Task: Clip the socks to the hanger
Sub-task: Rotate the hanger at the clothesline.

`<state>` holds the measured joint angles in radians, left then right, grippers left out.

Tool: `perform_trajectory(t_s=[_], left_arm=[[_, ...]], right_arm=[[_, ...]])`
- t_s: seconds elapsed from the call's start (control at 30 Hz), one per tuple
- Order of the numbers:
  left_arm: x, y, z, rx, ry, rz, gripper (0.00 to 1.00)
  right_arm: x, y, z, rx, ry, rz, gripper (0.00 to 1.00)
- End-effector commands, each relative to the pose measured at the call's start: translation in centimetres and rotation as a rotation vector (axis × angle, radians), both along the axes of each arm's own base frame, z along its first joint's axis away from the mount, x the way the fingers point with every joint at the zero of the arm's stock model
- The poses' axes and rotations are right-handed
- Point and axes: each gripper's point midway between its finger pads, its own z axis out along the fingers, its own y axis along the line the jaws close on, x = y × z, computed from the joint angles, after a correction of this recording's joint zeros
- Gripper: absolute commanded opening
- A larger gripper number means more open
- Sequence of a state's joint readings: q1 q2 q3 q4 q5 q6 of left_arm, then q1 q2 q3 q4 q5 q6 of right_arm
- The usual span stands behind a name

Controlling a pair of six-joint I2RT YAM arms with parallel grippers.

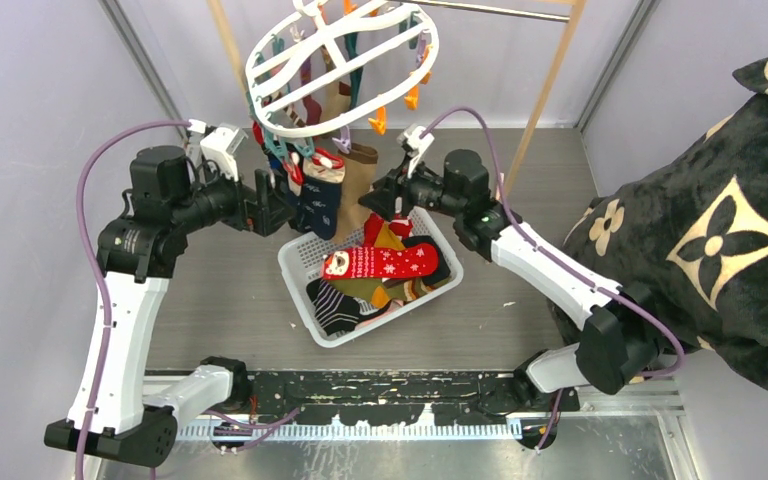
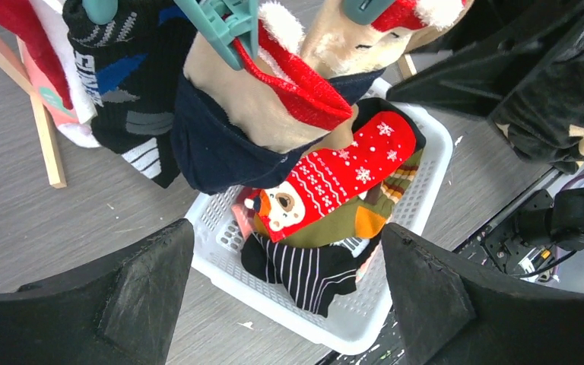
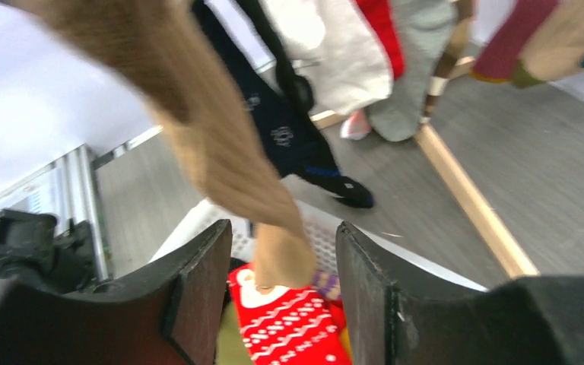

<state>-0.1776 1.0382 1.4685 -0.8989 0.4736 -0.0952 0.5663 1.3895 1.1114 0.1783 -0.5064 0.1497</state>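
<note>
Your left gripper (image 2: 283, 228) is spread wide and empty, with that arm reaching in beside the socks (image 1: 320, 195) clipped to the hanger (image 1: 332, 42). Your right gripper (image 3: 284, 228) has its fingers apart around a hanging tan sock (image 3: 220, 152), not visibly pinching it. Hanger hangs tilted above the white basket (image 1: 305, 300), where more socks lie, a red snowflake sock (image 1: 385, 262) on top.

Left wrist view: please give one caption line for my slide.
Open left gripper faces clipped socks; beyond them, a white mesh basket holds a red Christmas sock.
</note>
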Motion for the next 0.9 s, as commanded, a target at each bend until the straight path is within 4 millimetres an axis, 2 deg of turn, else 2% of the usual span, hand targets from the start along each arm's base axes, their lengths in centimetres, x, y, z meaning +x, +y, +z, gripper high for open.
perform_trajectory(t_s=[0.0,0.07,0.2,0.23,0.3,0.43,0.7,0.87], left_arm=[[-1.4,-0.3,2.1,-0.004,-0.069,-0.046,0.92],[-1.7,-0.3,2.2,-0.004,-0.069,-0.051,0.93],[-2.2,-0.3,2.4,-0.004,-0.080,-0.062,0.93],[-2.3,-0.3,2.3,-0.001,-0.083,-0.067,0.93],[-2.6,-0.3,2.1,0.009,-0.087,-0.077,0.94],[-3.0,0.0,1.3,0.047,-0.107,-0.094,0.99],[-3.6,0.0,-2.4,0.103,-0.085,-0.156,1.00],[-3.8,0.1,-2.9,0.127,-0.142,-0.184,1.00]], right_arm=[[-3.0,3.3,4.7,0.102,-0.125,0.104,0.54],[-3.3,4.1,4.5,0.097,-0.128,0.092,0.43],[-3.0,5.1,4.5,0.098,-0.153,0.020,0.04],[-3.0,5.4,4.6,0.105,-0.152,0.003,0.02],[-3.3,6.1,5.2,0.126,-0.155,-0.013,0.01],[-5.1,8.1,6.7,0.172,-0.171,0.006,0.01],[-8.0,12.5,8.9,0.239,-0.137,0.116,0.01],[-9.2,14.3,10.2,0.256,-0.137,0.165,0.01]])
